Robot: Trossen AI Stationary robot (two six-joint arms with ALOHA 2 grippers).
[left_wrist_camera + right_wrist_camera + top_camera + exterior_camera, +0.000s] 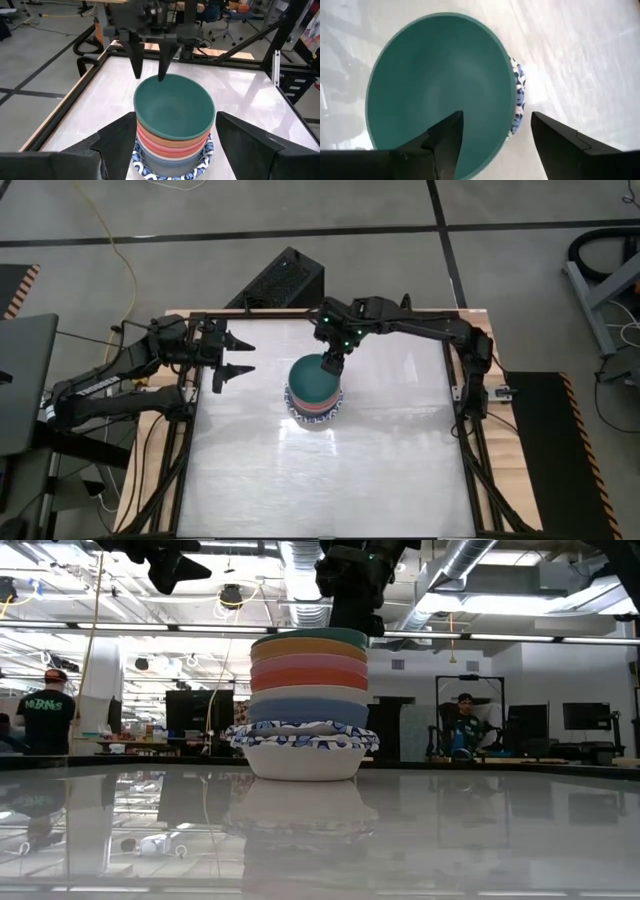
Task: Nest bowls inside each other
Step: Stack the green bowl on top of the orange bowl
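With the dark green bowl (174, 107) seated atop the nested stack (303, 705), the right hand (334, 361), fingers apart, straddles its rim; next move: retract upward.

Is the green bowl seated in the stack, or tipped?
Seated and level: the green bowl tops the stack, its rim parallel to the orange bowl below; the open right gripper straddles its rim.

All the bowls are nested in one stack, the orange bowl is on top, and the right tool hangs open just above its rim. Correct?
Not quite: the top bowl is the dark green bowl, as the left wrist view shows; orange sits just beneath. The stack and the open right tool are as stated.
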